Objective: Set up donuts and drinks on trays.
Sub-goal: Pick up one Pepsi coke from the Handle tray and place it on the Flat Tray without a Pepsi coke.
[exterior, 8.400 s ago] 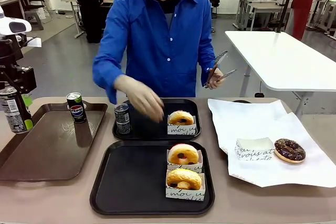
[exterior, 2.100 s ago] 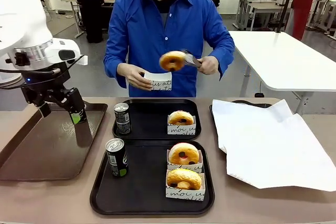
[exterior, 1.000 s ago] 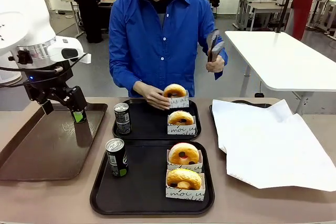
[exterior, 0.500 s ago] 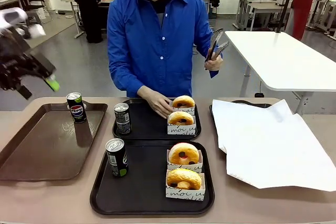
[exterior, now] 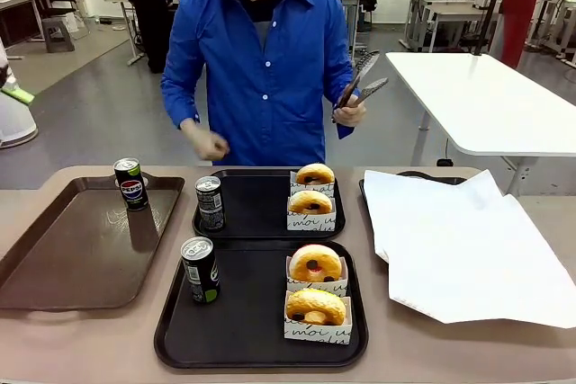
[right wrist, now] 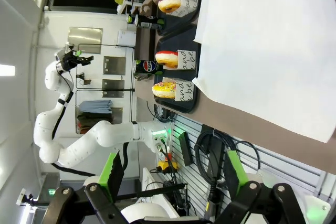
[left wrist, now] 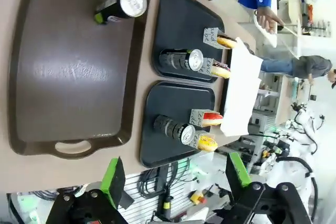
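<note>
Each of the two black trays (exterior: 261, 213) held a can (exterior: 209, 202) and two sleeved donuts (exterior: 311, 201), well beyond the left pincer (left wrist: 173, 179), which stood wide and empty above the table (left wrist: 73, 169), as did the right pincer (right wrist: 170, 174).

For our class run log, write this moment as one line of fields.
left gripper: open, raised | right gripper: open, raised | near tray: can, two donuts | far tray: can, two donuts | brown tray: can
</note>
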Robot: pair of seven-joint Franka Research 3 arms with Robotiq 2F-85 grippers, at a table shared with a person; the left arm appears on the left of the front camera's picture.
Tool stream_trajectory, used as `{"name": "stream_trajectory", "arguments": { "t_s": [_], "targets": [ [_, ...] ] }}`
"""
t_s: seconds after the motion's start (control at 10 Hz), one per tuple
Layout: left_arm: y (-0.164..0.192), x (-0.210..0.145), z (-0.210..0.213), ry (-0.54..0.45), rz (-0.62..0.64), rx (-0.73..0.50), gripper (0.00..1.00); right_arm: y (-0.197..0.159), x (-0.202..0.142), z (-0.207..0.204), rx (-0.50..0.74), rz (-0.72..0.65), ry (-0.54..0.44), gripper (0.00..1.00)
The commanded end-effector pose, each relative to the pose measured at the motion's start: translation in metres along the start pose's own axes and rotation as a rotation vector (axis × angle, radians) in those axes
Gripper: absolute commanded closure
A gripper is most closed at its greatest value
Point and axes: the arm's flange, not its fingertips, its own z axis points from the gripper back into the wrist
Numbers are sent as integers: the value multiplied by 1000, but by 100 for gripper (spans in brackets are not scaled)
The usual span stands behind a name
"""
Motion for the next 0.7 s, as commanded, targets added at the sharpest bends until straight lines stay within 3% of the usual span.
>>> {"name": "stream_trajectory", "arguments": {
  "t_s": [0.0, 0.2, 0.6],
  "targets": [
    [29, -11, -1, 16, -19, -43, 0, 2, 2, -2, 31, 17, -17, 0],
    [69, -14, 10, 16, 22, -96, 0, 2, 2, -2, 31, 17, -17, 0],
    [101, -25, 21, -20, 91, -87, 0, 2, 2, -2, 31, 17, -17, 0]
  ]
}}
